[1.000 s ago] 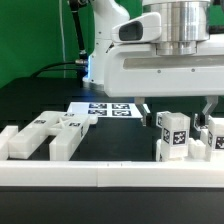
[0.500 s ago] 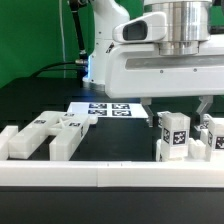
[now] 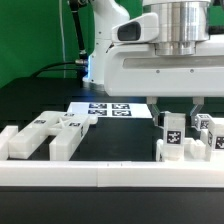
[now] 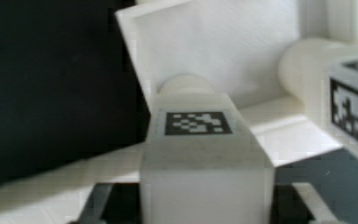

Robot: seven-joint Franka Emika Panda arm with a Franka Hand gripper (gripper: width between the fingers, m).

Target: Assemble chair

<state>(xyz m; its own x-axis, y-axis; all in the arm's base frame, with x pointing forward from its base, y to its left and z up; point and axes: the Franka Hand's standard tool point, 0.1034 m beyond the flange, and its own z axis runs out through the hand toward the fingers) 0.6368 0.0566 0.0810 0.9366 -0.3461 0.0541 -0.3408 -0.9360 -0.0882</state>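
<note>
hangs low over the black tabletop [image 3: 120, 146] with the fingers [image 3: 155, 108] closed, one on each side of the top of an upright white post [image 3: 172, 138]. pinching it: no gap at either finger. in the wrist view, same post [image 4: 202, 165] between the fingers, a black-and-white tag on its side. just outside the finger on the exterior view's right, a second tagged white block [image 3: 203, 121]; touching the post or not, cannot tell. well away from the fingers toward the exterior view's left, low white chair pieces [image 3: 45, 137] lying flat. beyond the fingers, the marker board [image 3: 105, 108]. nearer the camera, a white border rail [image 3: 90, 178].
</note>
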